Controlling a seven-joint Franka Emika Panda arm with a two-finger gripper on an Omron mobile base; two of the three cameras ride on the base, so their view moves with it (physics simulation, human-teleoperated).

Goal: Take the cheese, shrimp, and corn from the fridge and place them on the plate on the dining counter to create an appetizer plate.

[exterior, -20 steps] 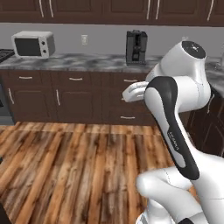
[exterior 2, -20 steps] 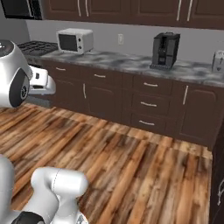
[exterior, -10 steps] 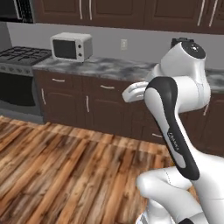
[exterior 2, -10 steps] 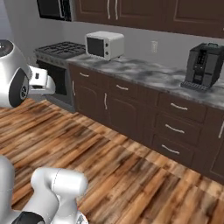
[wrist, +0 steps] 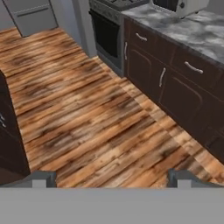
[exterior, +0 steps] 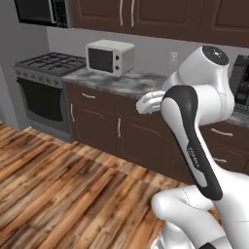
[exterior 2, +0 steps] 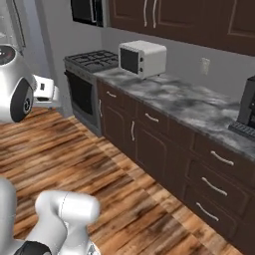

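We note the whole view has swung since a second ago: the microwave point(exterior: 110, 57) sits nearer centre and a stove point(exterior: 46, 92) has come in at left, so the base is turning, presumably toward the fridge point(wrist: 31, 16) at the floor's far end. The arm rides folded, end effector point(wrist: 111, 178) wide and empty over the floor point(wrist: 83, 113); cheese, shrimp and corn not located.

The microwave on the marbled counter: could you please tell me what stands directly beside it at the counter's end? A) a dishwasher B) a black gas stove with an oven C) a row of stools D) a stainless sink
B: the white microwave sits on the marbled counter, and right next to that counter's end stands the black gas stove with its oven door below.
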